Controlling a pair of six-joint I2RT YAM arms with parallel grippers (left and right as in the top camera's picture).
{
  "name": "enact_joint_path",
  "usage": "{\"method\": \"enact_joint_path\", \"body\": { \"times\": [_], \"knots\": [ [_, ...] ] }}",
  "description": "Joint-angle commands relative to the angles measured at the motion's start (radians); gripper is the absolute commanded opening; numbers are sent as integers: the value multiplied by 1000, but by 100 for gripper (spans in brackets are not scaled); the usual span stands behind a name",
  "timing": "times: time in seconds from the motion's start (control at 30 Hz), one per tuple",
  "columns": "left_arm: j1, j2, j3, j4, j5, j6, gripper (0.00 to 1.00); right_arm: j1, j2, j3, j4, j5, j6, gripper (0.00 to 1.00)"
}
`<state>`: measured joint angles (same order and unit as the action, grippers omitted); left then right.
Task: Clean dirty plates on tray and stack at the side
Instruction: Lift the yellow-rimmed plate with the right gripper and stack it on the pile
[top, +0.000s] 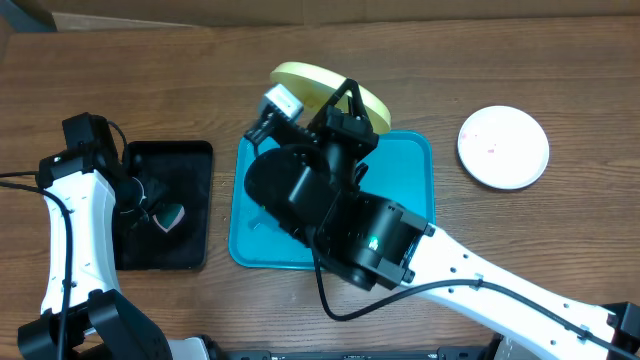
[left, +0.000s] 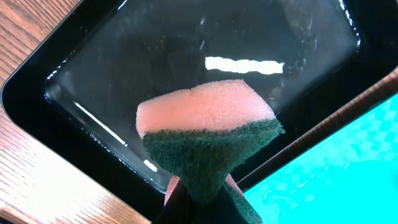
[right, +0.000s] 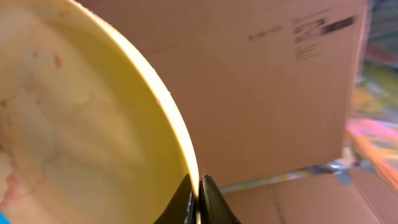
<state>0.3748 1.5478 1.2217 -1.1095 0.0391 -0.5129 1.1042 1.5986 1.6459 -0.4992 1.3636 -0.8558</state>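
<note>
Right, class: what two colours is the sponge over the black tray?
Pink foam sponge with a dark green scrubbing layer; clearest in left wrist view.

Brown wooden table (top: 560, 60) — black tray (top: 195, 170) at left, turquoise tray (top: 410, 170) mid-table, white plate (top: 503, 147) at right

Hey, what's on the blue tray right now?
Bare tray shows at its right side and left edge. The yellow plate hangs over the far edge, rim pinched in the right pincer. The right arm covers the middle, so anything there is hidden.
</note>
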Motion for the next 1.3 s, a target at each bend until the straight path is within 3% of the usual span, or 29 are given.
{"method": "enact_joint_path", "body": {
  "times": [0.0,0.2,0.3,0.4,0.5,0.63,0.8,1.03,1.27],
  "knots": [
    [3,2,-8,3,14,19,4,29,-10,26,44,84,-167,4],
    [3,2,-8,3,14,19,4,34,-10,26,50,88,-158,4],
    [3,2,-8,3,14,19,4,32,-10,25,48,87,-88,4],
    [3,2,-8,3,13,19,4,6,-10,24,3,50,87,4],
    [3,2,-8,3,14,19,4,-83,-10,24,-193,-117,363,4],
    [3,2,-8,0,14,19,4,-292,-10,24,-464,-579,700,4],
    [3,2,-8,0,14,19,4,-634,-10,23,-541,-1006,930,4],
    [3,2,-8,1,14,19,4,-1119,-8,-16,-558,-1270,1070,4],
    [3,2,-8,8,14,19,4,-1395,-4,-129,-515,-1377,1070,4]
  ]
}}
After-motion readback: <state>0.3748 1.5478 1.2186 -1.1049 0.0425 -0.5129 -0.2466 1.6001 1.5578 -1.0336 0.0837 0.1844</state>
